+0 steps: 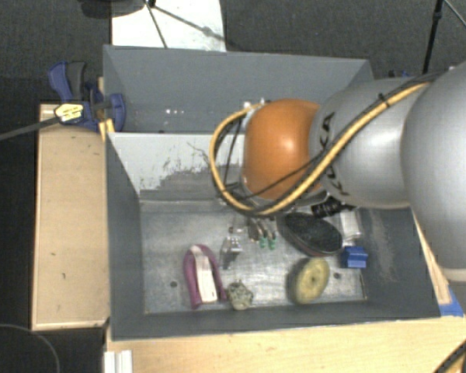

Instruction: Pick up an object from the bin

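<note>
My gripper (234, 247) hangs under the arm's orange cover, low over the middle of the bin floor. Just to its front left lies a purple and white oblong thing (200, 276). A small grey-brown lump (239, 294) sits by the front wall, below the gripper. A round yellow-green disc (309, 280) lies to the front right. A black oval thing (314, 235) rests right of the gripper, partly under the arm. Nothing shows held in the gripper.
A small blue block (355, 258) and a pale cylinder (348, 225) lie at the right side of the bin, close to the arm. The arm and its cables cover the back right of the bin.
</note>
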Robot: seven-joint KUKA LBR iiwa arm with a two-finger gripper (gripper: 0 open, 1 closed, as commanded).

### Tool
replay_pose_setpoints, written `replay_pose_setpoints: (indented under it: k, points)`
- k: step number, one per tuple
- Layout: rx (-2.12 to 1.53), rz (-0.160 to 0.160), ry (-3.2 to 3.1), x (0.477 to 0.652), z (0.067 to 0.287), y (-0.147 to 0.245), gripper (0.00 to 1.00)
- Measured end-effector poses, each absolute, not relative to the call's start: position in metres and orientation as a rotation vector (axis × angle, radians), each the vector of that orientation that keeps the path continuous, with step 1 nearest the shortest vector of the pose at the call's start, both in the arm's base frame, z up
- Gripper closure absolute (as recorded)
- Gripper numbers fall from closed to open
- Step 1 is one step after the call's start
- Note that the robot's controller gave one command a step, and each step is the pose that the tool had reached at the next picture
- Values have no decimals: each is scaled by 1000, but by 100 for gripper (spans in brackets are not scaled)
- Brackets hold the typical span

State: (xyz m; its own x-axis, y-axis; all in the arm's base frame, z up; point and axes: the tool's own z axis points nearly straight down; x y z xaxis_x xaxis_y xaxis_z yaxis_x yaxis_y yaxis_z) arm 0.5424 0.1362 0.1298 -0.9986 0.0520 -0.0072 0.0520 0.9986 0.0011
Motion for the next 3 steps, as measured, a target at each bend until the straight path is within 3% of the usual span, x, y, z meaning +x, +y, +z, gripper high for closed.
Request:
replay_pose_setpoints:
  k: [1, 2, 3]
  points:
    - [-349, 1, 3103, 488, 83, 167, 0]
    - [-40, -1, 3134, 501, 125, 101, 0]
    - [-128, 10, 3134, 499, 138, 194, 0]
